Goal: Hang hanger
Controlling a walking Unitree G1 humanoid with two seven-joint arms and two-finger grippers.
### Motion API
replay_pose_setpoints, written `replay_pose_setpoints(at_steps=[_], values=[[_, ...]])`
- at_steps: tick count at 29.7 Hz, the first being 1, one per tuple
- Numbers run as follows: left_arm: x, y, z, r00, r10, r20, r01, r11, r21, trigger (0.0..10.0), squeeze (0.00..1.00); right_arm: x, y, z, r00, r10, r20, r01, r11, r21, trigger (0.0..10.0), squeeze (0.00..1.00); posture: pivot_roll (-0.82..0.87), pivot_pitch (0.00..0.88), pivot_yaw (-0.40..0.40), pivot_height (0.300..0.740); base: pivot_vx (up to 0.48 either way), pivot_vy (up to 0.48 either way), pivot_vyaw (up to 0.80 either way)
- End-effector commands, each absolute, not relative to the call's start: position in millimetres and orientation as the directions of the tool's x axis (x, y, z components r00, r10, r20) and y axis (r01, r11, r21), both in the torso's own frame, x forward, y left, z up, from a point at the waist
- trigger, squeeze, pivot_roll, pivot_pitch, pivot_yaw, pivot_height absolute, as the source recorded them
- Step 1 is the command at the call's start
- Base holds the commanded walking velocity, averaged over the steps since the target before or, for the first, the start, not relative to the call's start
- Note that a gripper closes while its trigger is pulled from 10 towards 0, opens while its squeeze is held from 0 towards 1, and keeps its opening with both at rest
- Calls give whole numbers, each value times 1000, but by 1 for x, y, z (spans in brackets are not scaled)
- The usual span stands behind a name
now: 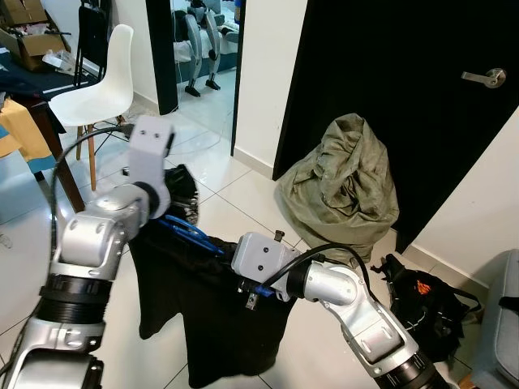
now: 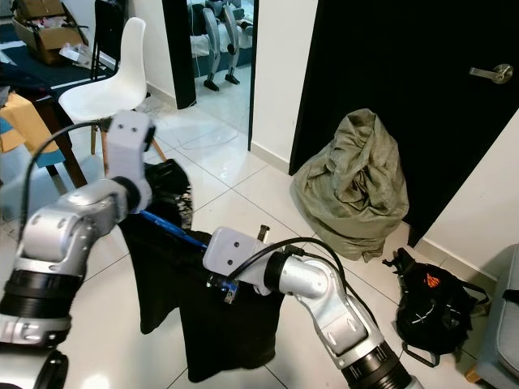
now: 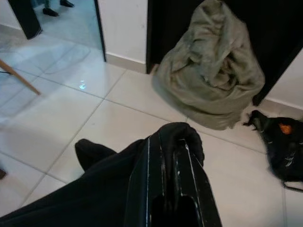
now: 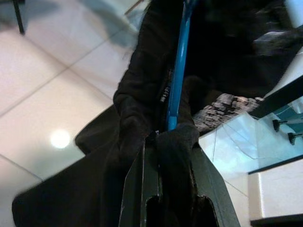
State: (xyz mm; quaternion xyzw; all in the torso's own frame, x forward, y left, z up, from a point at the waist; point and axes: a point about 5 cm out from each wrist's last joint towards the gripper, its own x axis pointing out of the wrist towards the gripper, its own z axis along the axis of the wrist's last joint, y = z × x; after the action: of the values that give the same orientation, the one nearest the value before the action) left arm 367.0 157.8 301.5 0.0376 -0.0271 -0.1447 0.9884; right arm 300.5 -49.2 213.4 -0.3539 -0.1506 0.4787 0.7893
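Note:
A blue hanger (image 1: 193, 235) carries a black garment (image 1: 219, 320) that hangs between my two arms, above the tiled floor. My left gripper (image 3: 173, 156) is shut on a fold of the black garment at the hanger's left end. In the right wrist view my right gripper (image 4: 163, 142) is shut on the blue hanger (image 4: 177, 80) and the cloth around it. Black cloth hides both pairs of fingertips in the eye views.
An olive cloth heap (image 1: 345, 182) lies against a black door (image 1: 405, 73) ahead. A black bag (image 1: 426, 304) sits on the floor at the right. A white chair (image 1: 97, 89) and a table stand at the left, with a dark doorway behind.

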Motion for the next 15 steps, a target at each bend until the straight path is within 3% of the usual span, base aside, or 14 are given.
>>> replay_pose_setpoints(at_steps=[1,5,8,11,15], values=[[371,142,312,941,-326,94,320,945,69,10000,0,288,-36,205,410,903,-130,-661,195,-725,0,0,-22,214,-72,740,0,0,0],[381,151,309,969,-231,85,228,973,45,10000,0,273,-28,207,317,943,-100,-698,161,-698,0,0,-22,219,-68,740,0,0,0],[383,153,305,973,-221,69,219,975,39,10000,0,269,-26,208,298,951,-87,-708,159,-689,0,0,-21,220,-68,740,0,0,0],[383,152,302,972,-230,57,228,973,40,10000,0,267,-25,209,283,956,-81,-710,152,-687,0,0,-19,220,-68,740,0,0,0],[375,131,265,927,-361,-100,365,930,28,10000,0,263,-19,213,252,967,-38,-722,161,-673,0,0,-15,222,-67,740,0,0,0]])
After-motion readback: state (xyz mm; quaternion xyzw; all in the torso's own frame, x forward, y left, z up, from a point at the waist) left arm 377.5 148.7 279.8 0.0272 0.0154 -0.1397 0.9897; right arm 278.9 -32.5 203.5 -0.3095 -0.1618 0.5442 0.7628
